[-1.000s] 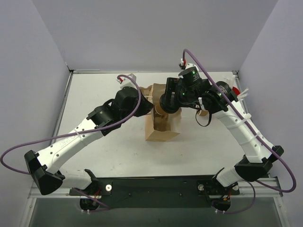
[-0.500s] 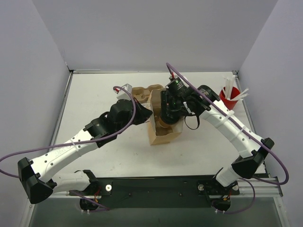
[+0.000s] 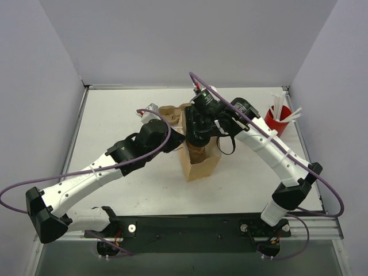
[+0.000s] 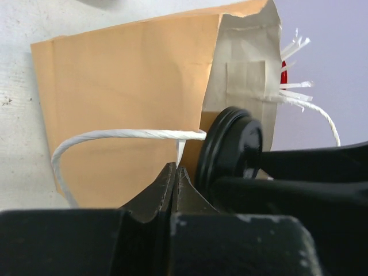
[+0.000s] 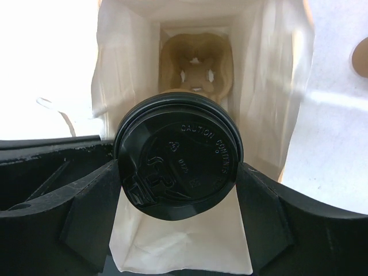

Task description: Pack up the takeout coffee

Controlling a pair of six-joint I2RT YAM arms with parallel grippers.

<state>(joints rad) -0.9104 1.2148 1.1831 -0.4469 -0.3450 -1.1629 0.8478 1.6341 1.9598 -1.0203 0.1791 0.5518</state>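
Observation:
The takeout coffee, a brown cup with a black lid (image 5: 179, 155), is held in my right gripper (image 5: 179, 172), whose fingers are shut on it from both sides just under the lid. It hangs over the open mouth of a brown paper bag (image 3: 201, 164) standing mid-table. A pulp cup carrier (image 5: 195, 69) lies at the bag's bottom. In the top view my right gripper (image 3: 198, 138) hides most of the cup. My left gripper (image 4: 175, 172) is shut on the bag's (image 4: 132, 103) upper rim, beside its white twine handle (image 4: 115, 137). The lid (image 4: 230, 149) shows just to the right of it.
A second pulp carrier (image 3: 174, 110) lies behind the bag. A red cup with white straws (image 3: 276, 119) stands at the back right and also shows in the left wrist view (image 4: 283, 69). Grey walls close in the table on three sides.
My right arm has moved slightly left with the cup, staying over the bag's mouth. My left gripper has kept its hold on the rim, and the bag has shifted slightly.

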